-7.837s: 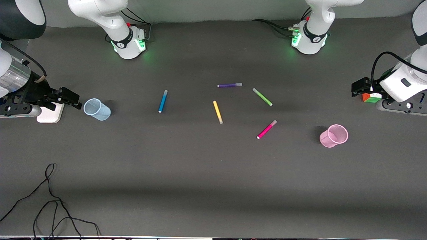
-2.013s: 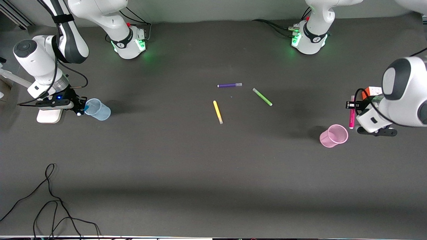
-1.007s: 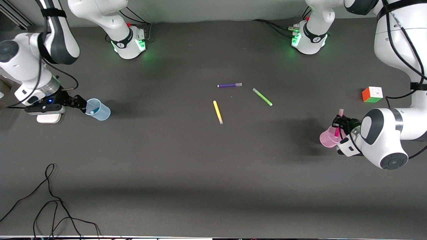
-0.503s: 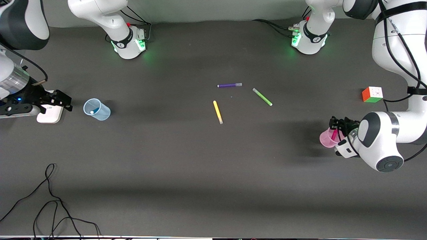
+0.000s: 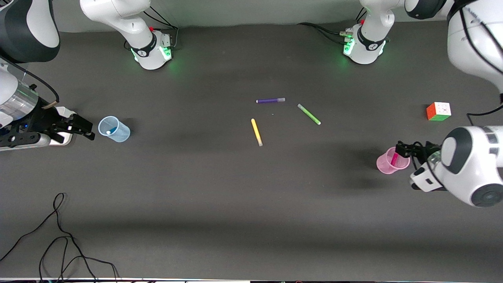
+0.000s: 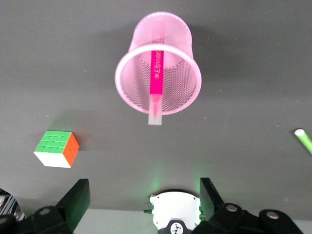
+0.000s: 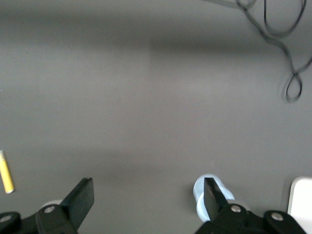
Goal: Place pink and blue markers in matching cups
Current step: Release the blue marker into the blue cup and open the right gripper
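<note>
The pink marker [image 5: 394, 159] stands tilted inside the pink mesh cup [image 5: 387, 165], pale cap up; the left wrist view shows the marker [image 6: 156, 78] leaning on the cup's rim [image 6: 127, 58]. My left gripper [image 5: 401, 150] is open and empty beside that cup, toward the left arm's end; it shows open in the left wrist view [image 6: 145, 200]. The blue marker [image 5: 109, 130] sits inside the pale blue cup [image 5: 118, 133]. My right gripper [image 5: 87, 131] is open and empty beside it, toward the right arm's end. In the right wrist view [image 7: 148, 199] one finger partly hides the cup [image 7: 201, 187].
A purple marker [image 5: 270, 100], a green marker [image 5: 309, 114] and a yellow marker [image 5: 256, 132] lie mid-table. A colour cube [image 5: 438, 111] sits near the left arm's end. A white pad [image 5: 65, 139] lies under my right hand. Black cables [image 5: 59, 236] trail along the table edge nearest the front camera.
My left gripper let go of the pink marker, which now rests in the pink cup, and drew back from the cup. My right gripper, open, shifted slightly beside the blue cup.
</note>
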`<move>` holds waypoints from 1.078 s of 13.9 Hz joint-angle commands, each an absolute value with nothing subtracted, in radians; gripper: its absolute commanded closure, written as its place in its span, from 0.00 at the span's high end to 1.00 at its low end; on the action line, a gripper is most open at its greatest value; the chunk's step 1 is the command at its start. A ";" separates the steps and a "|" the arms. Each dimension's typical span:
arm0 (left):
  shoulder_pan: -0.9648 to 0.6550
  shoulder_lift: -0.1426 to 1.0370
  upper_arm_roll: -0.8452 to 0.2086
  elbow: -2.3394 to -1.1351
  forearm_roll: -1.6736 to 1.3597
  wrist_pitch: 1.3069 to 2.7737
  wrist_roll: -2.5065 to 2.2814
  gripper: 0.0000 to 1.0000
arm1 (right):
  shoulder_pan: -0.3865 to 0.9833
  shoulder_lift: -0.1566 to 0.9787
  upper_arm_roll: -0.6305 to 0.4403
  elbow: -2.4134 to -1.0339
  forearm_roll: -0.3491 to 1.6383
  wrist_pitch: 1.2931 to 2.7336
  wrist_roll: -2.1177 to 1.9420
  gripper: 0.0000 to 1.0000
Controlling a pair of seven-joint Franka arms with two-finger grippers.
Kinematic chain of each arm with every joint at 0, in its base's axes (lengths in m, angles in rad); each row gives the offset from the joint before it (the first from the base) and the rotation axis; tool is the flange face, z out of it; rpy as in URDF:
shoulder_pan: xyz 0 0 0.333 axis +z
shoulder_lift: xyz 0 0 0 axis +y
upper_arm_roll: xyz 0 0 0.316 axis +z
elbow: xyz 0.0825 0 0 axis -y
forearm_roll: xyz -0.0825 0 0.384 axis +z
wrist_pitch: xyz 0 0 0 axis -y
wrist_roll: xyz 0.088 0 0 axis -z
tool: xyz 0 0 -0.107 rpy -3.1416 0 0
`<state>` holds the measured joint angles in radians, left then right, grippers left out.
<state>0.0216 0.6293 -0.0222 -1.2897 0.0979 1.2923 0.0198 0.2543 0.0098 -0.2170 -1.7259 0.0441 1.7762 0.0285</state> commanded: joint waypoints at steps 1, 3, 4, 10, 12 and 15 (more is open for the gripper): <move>0.025 0.493 -0.028 -1.342 0.098 1.313 0.011 1.00 | 0.241 0.017 -0.187 -1.680 0.035 1.674 0.158 1.00; 0.028 0.375 -0.029 -1.447 0.072 1.412 0.012 1.00 | 0.239 0.003 -0.138 -1.692 -0.026 1.671 0.224 1.00; 0.028 0.303 -0.029 -1.527 0.069 1.478 0.012 1.00 | 0.239 -0.017 -0.137 -1.718 -0.034 1.675 0.238 1.00; -0.001 0.052 -0.029 -1.717 0.025 1.615 0.011 1.00 | 0.239 -0.077 -0.141 -1.804 -0.031 1.775 0.224 1.00; -0.031 0.028 -0.026 -1.706 0.017 1.608 -0.004 1.00 | 0.239 -0.090 -0.141 -1.830 -0.025 1.776 0.222 1.00; -0.048 0.031 -0.023 -1.648 -0.012 1.539 -0.005 1.00 | 0.239 -0.077 -0.141 -1.825 -0.020 1.779 0.196 1.00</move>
